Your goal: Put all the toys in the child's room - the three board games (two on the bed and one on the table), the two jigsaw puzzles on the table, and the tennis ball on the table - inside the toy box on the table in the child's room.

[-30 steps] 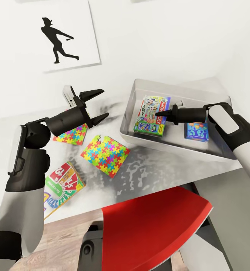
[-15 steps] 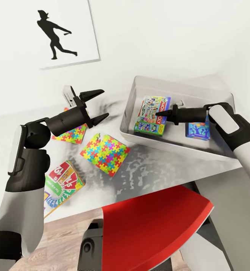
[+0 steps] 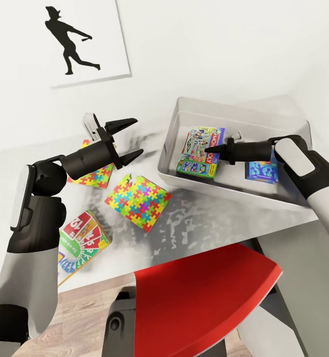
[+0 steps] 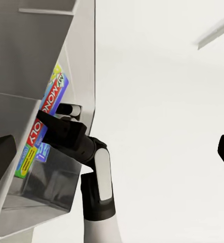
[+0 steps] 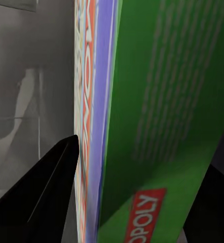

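Observation:
The light-grey toy box point(image 3: 170, 148) stands on the pale table point(image 3: 204, 218) at the right. In it are the Monopoly board game point(image 3: 200, 151) and the small blue board game point(image 3: 260, 171). My right gripper point(image 3: 210, 148) is over the tray, shut on the Monopoly box point(image 5: 157, 116), one finger on each flat face. My left gripper point(image 3: 137, 136) hangs open above the table, left of the tray. Below it lie two jigsaw puzzles, one point(image 3: 138, 197) in the open and one point(image 3: 92, 174) partly under the arm. The Skip-Bo box point(image 3: 82, 240) lies near the table's front left. The tennis ball and bed are out of view.
A red chair point(image 3: 204, 297) stands at the table's front edge, below the tray. A black silhouette poster point(image 3: 85, 44) hangs on the white wall behind. Wood floor point(image 3: 85, 310) shows at the bottom left. The left wrist view looks past the tray wall point(image 4: 86, 76) at my right forearm point(image 4: 99, 177).
The whole head view has shifted slightly, so the camera moved. Both grippers moved with it; the toys on the table keep their places relative to each other.

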Controlling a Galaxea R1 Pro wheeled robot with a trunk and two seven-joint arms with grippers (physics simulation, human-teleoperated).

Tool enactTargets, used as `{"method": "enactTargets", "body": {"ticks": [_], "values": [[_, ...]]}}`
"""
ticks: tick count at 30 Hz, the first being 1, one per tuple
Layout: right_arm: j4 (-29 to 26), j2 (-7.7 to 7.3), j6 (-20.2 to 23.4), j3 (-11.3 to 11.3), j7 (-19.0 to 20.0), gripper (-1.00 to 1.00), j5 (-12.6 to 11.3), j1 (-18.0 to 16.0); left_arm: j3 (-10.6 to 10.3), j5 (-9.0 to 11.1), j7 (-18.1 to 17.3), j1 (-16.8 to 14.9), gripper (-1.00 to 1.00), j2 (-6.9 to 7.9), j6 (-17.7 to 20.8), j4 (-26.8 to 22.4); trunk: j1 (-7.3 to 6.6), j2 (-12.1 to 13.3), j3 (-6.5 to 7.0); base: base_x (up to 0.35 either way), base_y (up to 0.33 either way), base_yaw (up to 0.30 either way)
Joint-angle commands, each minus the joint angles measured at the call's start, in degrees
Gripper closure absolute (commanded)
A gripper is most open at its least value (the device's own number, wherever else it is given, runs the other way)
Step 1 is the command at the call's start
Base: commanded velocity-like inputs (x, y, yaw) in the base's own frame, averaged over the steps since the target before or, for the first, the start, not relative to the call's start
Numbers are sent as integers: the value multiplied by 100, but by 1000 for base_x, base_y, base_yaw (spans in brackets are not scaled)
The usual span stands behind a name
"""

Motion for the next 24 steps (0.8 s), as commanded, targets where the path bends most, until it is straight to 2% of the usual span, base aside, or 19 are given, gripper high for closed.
{"method": "enactTargets", "body": {"ticks": [1,16,17,24], "values": [[5,-5,0,18,51,100,30,-8,-2,58,57,-4,-100,2,-7,-3,3,-9,-8,0,0,0],[42,-5,0,18,39,100,30,-8,-3,51,58,-2,-100,2,-10,-3,3,-9,-13,0,0,0],[45,-3,0,18,36,-100,30,-8,-3,51,58,-2,-100,2,-10,-3,3,-9,-13,0,0,0],[57,1,0,18,25,-100,32,-8,-3,51,59,-1,-100,2,-10,-3,3,-9,-13,0,0,0]]}}
